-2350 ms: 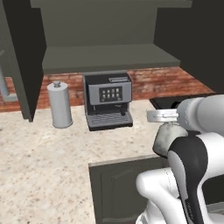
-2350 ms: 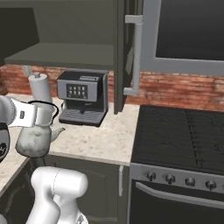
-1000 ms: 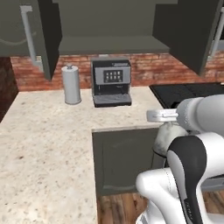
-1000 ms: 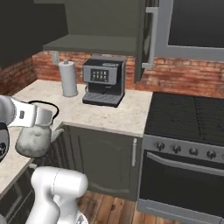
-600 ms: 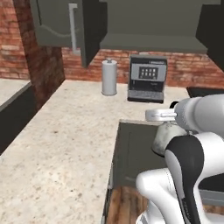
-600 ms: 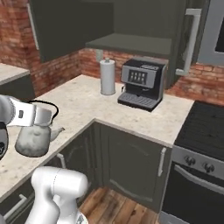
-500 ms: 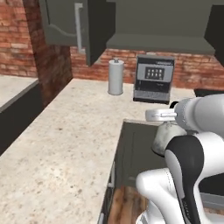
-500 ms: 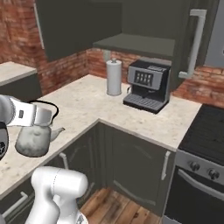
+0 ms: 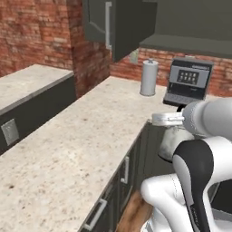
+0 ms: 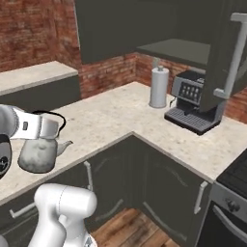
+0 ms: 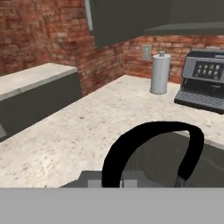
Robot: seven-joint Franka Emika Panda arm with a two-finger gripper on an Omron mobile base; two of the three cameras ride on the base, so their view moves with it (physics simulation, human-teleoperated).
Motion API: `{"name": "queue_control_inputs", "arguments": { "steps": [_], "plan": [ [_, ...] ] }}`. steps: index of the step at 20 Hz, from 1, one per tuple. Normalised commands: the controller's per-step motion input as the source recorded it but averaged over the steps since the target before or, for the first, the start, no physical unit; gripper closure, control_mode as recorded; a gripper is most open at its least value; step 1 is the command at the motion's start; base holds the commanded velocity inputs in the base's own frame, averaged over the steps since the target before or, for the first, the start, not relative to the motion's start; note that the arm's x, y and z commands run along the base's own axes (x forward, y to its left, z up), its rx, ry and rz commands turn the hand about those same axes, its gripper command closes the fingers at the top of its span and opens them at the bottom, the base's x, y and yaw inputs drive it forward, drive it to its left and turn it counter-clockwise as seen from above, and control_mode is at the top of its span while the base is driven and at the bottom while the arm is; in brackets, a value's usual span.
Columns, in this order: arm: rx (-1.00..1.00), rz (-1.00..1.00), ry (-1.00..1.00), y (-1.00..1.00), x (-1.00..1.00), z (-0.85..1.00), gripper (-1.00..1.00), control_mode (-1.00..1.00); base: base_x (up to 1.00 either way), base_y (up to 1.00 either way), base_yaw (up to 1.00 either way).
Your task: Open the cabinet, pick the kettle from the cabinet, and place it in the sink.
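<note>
A: Where is the kettle?

B: Hanging upright in the air under the pincer, out in front of the bench edge and above the low cabinet fronts. The pincer is pinched on its black arched handle.

A: Which way does it point?

B: In the right base view the spout aims right and slightly up, toward the corner of the bench. The body is squat, so its long axis runs level, from spout to back.

A: And the cabinet?

B: Open. One door swings out at upper left in the left base view, its silver bar handle facing us. The stretch of shelf I can see is bare.

A: What stands on the bench?

B: A grey cylinder and, just beside it, a coffee machine, both against the brick wall.
</note>
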Motion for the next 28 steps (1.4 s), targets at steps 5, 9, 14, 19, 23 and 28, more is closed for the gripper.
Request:
{"name": "queue_control_inputs", "arguments": {
  "steps": [5, 9, 14, 19, 23, 28],
  "plan": [
    [0.00, 0.00, 0.00, 0.00, 0.00, 0.00, 1.00, 1.00, -0.50, -0.08, 0.44],
    [0.00, 0.00, 0.00, 0.00, 0.00, 0.00, 1.00, 1.00, -0.56, -0.11, 0.43],
    [0.00, 0.00, 0.00, 0.00, 0.00, 0.00, 1.00, 1.00, -0.57, -0.09, 0.42],
    [0.00, 0.00, 0.00, 0.00, 0.00, 0.00, 1.00, 1.00, -0.59, -0.06, 0.35],
    [0.00, 0.00, 0.00, 0.00, 0.00, 0.00, 1.00, 1.00, -0.59, -0.16, 0.27],
    [0.00, 0.00, 0.00, 0.00, 0.00, 0.00, 1.00, 1.00, -0.52, -0.09, 0.22]
  ]
}}
